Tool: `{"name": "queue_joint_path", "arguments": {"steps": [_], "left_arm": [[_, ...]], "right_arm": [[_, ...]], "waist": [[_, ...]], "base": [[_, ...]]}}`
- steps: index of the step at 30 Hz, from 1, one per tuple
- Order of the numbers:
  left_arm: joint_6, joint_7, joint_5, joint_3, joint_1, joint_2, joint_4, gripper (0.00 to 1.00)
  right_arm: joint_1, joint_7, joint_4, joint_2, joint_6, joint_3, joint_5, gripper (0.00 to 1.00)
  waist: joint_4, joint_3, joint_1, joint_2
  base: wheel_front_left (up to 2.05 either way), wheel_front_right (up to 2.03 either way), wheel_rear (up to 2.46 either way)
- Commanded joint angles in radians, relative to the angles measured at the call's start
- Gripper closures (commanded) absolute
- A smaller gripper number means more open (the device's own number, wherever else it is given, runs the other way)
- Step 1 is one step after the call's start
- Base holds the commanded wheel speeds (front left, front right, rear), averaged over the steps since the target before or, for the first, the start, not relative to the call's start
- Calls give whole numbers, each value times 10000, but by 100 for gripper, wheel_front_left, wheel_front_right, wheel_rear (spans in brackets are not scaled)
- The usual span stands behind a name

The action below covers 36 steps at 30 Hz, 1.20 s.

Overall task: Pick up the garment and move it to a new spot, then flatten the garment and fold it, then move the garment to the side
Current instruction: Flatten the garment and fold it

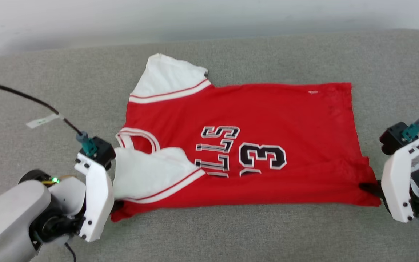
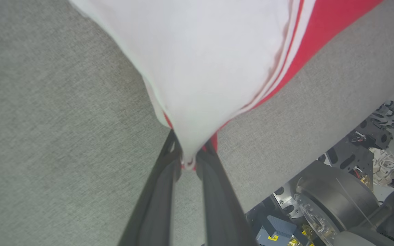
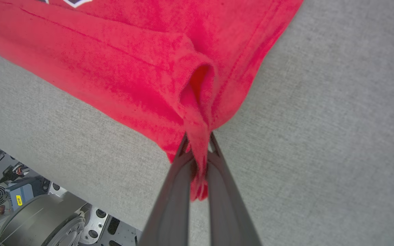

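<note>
Big grey fabric cushion [image 1: 253, 233] carrying everything, far edge curving round at corners. Red jersey [image 1: 267, 120] lying spread across middle, lettering facing up, collar pointing left, hem pointing right. Far white sleeve [image 1: 166, 78] lying out flat on cushion, near sleeve [image 1: 147, 174] flopping over chest. Both near corners bunching up.

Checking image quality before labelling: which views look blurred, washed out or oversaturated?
Head view: even light, red jersey T-shirt with white sleeves fairly crisp, lettering readable. Left wrist view: white sleeve near the lens, soft and nearly blown out; left gripper blurred. Right wrist view: the red heavily saturated, grey fabric surface sharp, right gripper soft.
</note>
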Motion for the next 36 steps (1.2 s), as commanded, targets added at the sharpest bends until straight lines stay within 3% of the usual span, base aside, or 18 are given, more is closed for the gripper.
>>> {"name": "queue_joint_path", "arguments": {"steps": [1, 11, 19, 20, 21, 22, 30, 36], "left_arm": [[99, -45, -99, -26, 280, 139, -127, 100], [548, -272, -396, -344, 1481, 650, -1121, 100], [672, -474, -364, -596, 1892, 256, -743, 100], [666, -584, -284, -556, 1823, 197, -632, 100], [631, -688, -214, -515, 1734, 138, -551, 50], [617, -826, -153, -440, 1634, 85, -467, 0], [538, -1419, 110, 151, 952, 358, -444, 0], [614, -2411, 823, 773, 145, 493, -411, 0]], "right_arm": [[241, -64, -158, -202, -7, 2, 67, 100], [1474, 2, -1269, -1287, -7, -84, 492, 100], [2108, 34, -651, -790, -7, -121, 287, 100], [2132, -69, -476, -668, -7, -190, 257, 83], [2140, -189, -365, -555, -7, -241, 211, 33], [2135, -328, -273, -447, -6, -305, 152, 0], [1804, -2155, -551, -268, -6, -928, -755, 0], [1685, -4627, -1072, 119, -7, -2078, -1858, 0]], "waist": [[3, -224, 1, 0], [65, -670, 1, 0], [104, -540, 1, 0], [116, -525, 1, 0], [131, -516, 1, 0], [145, -515, 1, 0], [86, -713, 1, 0], [-228, -665, 1, 0]], "base": [[0, 0, 0], [0, 0, 0], [0, 0, 0], [0, 0, 0], [0, 0, 0], [0, 0, 0], [0, 0, 0], [0, 0, 0]]}}
